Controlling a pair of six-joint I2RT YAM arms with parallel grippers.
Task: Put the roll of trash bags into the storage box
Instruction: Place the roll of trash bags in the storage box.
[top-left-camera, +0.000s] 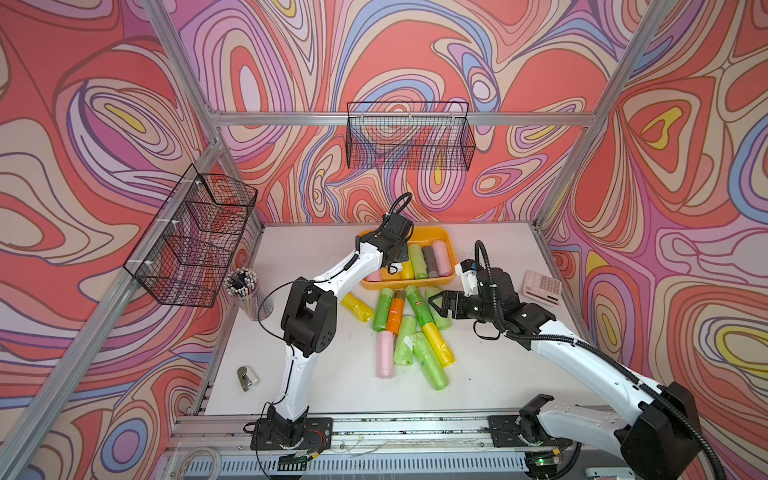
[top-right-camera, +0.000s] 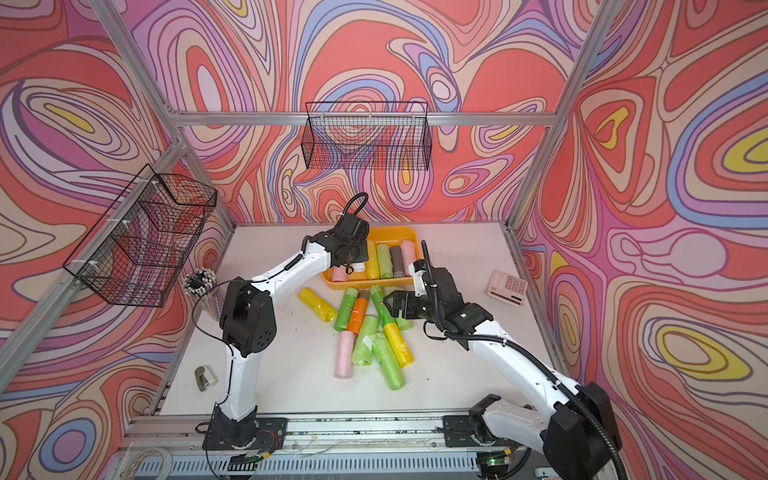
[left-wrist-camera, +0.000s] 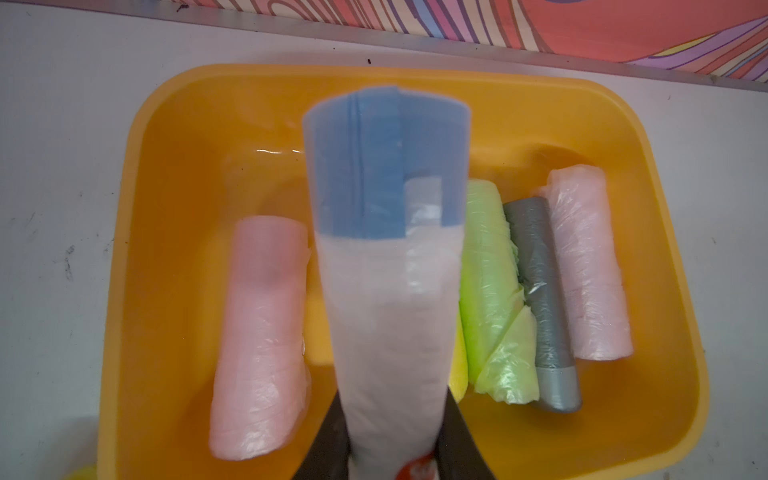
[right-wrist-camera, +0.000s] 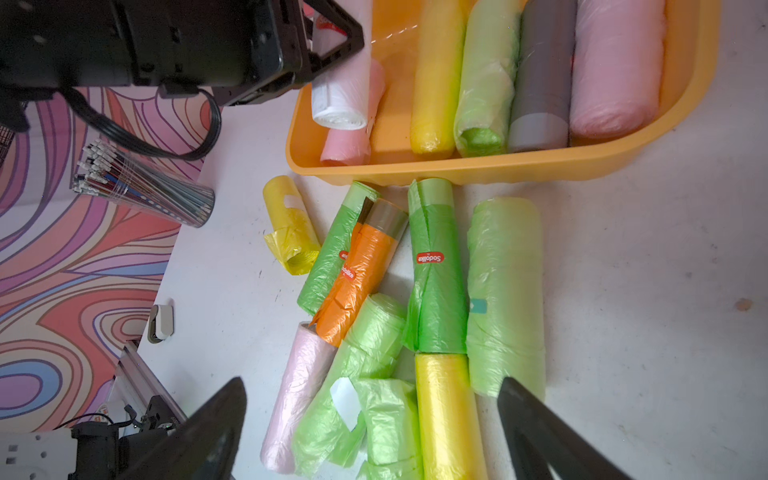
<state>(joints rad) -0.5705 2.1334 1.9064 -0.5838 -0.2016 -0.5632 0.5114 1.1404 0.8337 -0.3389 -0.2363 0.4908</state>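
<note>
Left jaws tight on white roll (left-wrist-camera: 390, 311)

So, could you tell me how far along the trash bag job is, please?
Done: five rolls lie in the storage box. In hand: the left gripper is shut on a white roll, held over the box. Left: about nine rolls sit in a pile on the table, with the open right gripper above them.

Both top views look steeply down from high above the near edge toward the far wall (top-left-camera: 374, 62), covering the whole table (top-left-camera: 498, 374); each wrist view looks down at close range, and all four share the storage box (left-wrist-camera: 187, 145).
</note>
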